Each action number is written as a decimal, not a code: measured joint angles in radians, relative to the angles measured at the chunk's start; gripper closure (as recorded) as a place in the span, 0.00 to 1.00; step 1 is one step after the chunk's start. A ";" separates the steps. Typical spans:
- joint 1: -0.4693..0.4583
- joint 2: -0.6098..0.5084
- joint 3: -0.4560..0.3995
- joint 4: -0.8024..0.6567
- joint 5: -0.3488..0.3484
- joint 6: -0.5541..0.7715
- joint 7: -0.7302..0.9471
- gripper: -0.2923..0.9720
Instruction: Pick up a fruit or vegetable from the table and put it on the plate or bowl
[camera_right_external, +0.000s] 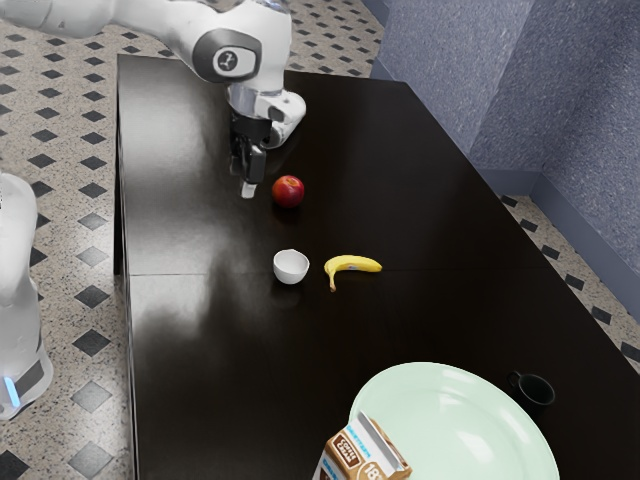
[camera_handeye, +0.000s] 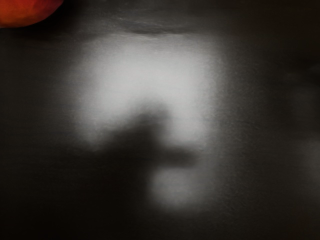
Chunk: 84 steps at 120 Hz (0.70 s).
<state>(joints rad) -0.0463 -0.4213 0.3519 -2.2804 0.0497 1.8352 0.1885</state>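
Two fruits lie on the dark table (camera_right_external: 420, 170): a red apple (camera_right_external: 288, 190) and a yellow banana (camera_right_external: 352, 265). My pincer (camera_right_external: 248, 188) hangs low over the tabletop, just beside the apple on the exterior view's left and not touching it. From this side angle I cannot tell whether it is spread or pressed together. In the wrist view a sliver of the apple (camera_handeye: 22, 10) shows at the edge, and under me is bare table (camera_handeye: 270, 165) with a pale glare and a dark shadow. A small white bowl (camera_right_external: 291, 266) sits just beside the banana. The big pale green plate (camera_right_external: 480, 430) is at the near end, well apart from the fruit. A carton (camera_right_external: 365, 455) stands at its rim and a black mug (camera_right_external: 532, 388) is close by.
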 joint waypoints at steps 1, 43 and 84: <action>0.001 0.008 0.001 -0.002 0.002 0.015 -0.001 0.25; 0.000 0.171 0.123 -0.012 0.026 0.428 -0.020 0.26; -0.029 0.221 0.148 -0.007 0.020 0.530 -0.031 0.26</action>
<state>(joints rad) -0.0755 -0.2000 0.4995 -2.2875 0.0694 2.3647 0.1574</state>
